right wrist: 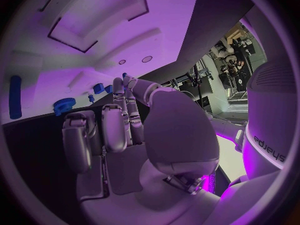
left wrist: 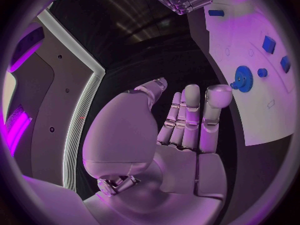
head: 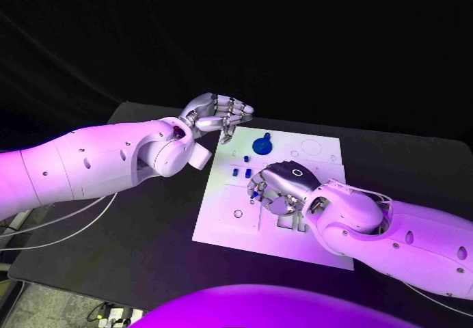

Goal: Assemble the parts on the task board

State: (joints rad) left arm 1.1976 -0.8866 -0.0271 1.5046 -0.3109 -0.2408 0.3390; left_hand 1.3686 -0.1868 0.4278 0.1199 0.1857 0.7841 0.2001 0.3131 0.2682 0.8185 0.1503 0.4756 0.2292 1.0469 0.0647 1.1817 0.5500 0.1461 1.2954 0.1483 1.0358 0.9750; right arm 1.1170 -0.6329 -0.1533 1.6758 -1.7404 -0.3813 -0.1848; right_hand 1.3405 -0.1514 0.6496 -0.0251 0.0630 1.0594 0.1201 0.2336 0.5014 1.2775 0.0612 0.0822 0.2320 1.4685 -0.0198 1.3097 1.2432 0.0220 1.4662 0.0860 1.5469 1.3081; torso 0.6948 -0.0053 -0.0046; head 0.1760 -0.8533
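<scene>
Two robot hands are working over the white task board [head: 222, 225], which is lying in the middle of the black table [head: 138, 253], and we are going from left to right. Our left robot hand [head: 217, 113] is hovering by the board's far left corner with its fingers [left wrist: 187, 115] held close together and lightly curled; we are seeing nothing in it, and the left wrist view is showing a bare palm. Just to its right the round blue gear [head: 262, 145] is sitting on the board, and a few small blue parts [head: 240, 173] are lying in a small triangle nearer the middle. Our right robot hand [head: 281, 184] is bending down over the board's centre, fingers curled towards a small blue part [head: 254, 196] at their tips; it is already pinching that piece.

We are judging the step in hand to be placing that small part on the board. To do it well we are wanting a firm pinch until the part is seated, a straight lowering so neighbouring pieces are not getting knocked, and the left robot hand keeping clear of the gear meanwhile
</scene>
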